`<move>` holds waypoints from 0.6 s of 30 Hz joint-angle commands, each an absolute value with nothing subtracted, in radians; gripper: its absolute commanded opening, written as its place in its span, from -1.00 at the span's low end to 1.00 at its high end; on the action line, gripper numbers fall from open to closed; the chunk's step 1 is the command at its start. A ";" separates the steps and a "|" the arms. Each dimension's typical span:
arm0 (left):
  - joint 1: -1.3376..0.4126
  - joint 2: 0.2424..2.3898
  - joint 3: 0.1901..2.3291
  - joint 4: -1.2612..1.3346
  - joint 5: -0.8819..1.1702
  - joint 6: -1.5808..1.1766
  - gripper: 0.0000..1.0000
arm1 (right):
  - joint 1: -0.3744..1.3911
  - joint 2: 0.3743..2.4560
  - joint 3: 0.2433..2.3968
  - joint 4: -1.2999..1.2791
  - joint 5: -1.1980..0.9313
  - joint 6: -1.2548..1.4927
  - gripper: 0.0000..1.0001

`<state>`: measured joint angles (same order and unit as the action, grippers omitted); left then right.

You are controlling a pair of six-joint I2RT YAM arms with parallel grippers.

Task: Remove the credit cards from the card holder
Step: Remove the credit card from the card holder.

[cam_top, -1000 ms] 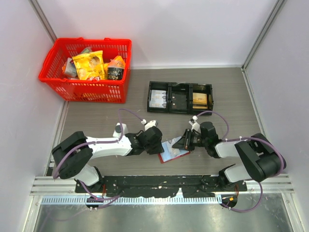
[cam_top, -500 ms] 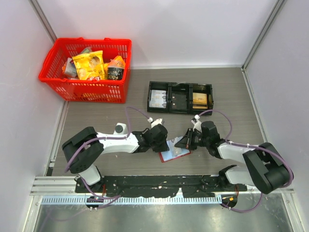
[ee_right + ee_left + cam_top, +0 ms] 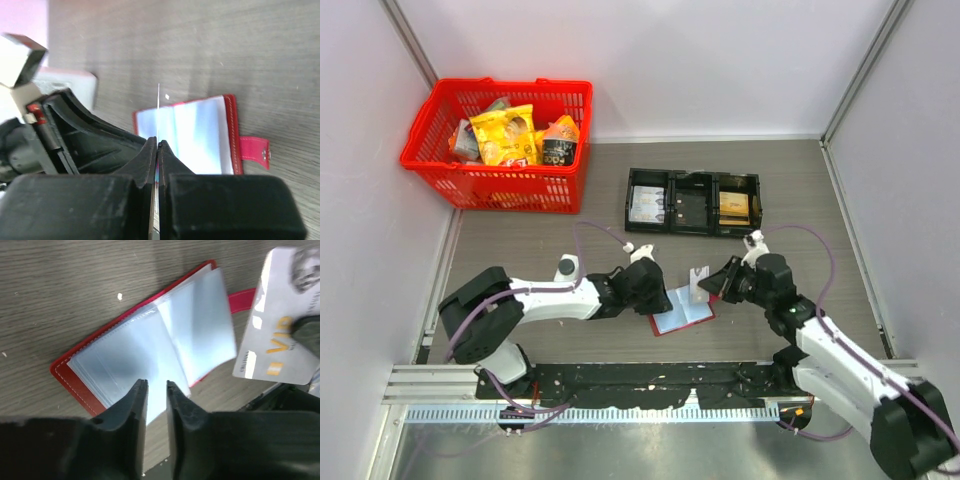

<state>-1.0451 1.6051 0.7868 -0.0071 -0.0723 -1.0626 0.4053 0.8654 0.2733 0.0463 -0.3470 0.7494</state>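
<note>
Between the arms lies the card holder (image 3: pixel 682 312), spread open. The left gripper (image 3: pixel 156 385) is on its sleeves, apparently steadying it, jaws nearly together - whether pinching, I cannot tell. The right gripper (image 3: pixel 157 145) clamps 1 credit card (image 3: pixel 277 325) - held clear.

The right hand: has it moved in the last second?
Yes. The right hand has drawn back rightward off the card holder, nearer the black tray's right end, with a credit card pinched upright.
</note>
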 commanded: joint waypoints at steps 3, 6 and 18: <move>-1.042 1.424 0.827 0.050 -0.123 -1.016 -0.01 | 0.402 0.565 0.322 0.008 -0.203 0.885 -0.98; -1.039 1.373 0.830 0.139 -0.114 -1.019 0.49 | 0.402 0.470 0.328 0.006 -0.155 0.962 -0.98; -1.037 1.380 0.785 0.621 0.052 -1.092 0.72 | 0.402 0.222 0.275 0.181 -0.104 1.178 -0.98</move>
